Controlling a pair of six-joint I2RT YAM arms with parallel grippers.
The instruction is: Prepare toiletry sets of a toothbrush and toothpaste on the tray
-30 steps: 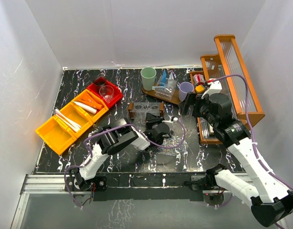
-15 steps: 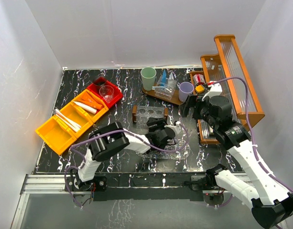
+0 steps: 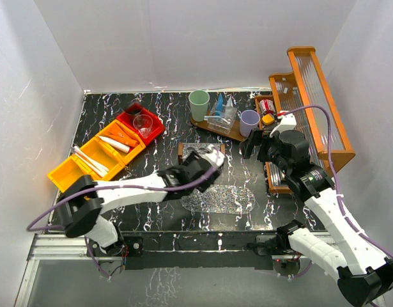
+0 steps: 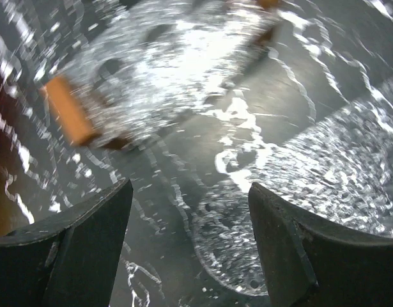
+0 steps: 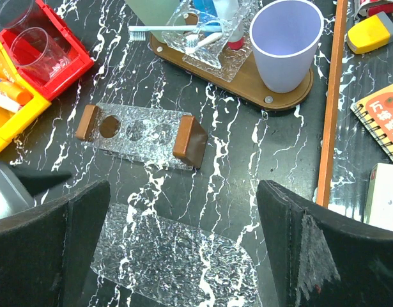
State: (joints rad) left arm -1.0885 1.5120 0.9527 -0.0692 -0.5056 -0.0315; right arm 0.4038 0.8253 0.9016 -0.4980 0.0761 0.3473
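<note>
A clear textured tray (image 3: 218,199) lies flat on the black marble table. My left gripper (image 3: 209,158) hovers open between it and a clear rack with wooden ends (image 3: 199,152). In the left wrist view my left gripper (image 4: 190,204) holds nothing, with the tray's rounded end (image 4: 247,256) below. My right gripper (image 3: 255,144) is open and empty. On a wooden tray (image 5: 247,83) at the back stand a green cup (image 3: 199,104), a lilac cup (image 5: 285,41) and a clear holder with a toothbrush (image 5: 170,29) and blue tubes (image 3: 220,102).
At the left, a row of bins holds pale toothbrushes (image 3: 91,160), orange and white tubes (image 3: 116,142) and a glass cup (image 3: 143,123). A wooden shelf unit (image 3: 311,96) with a notebook (image 5: 381,118) and a yellow item (image 5: 372,32) stands at the right.
My left gripper has gone from shut to open and moved up and away from the rack toward the textured tray, its arm stretching out. The right arm has barely moved.
</note>
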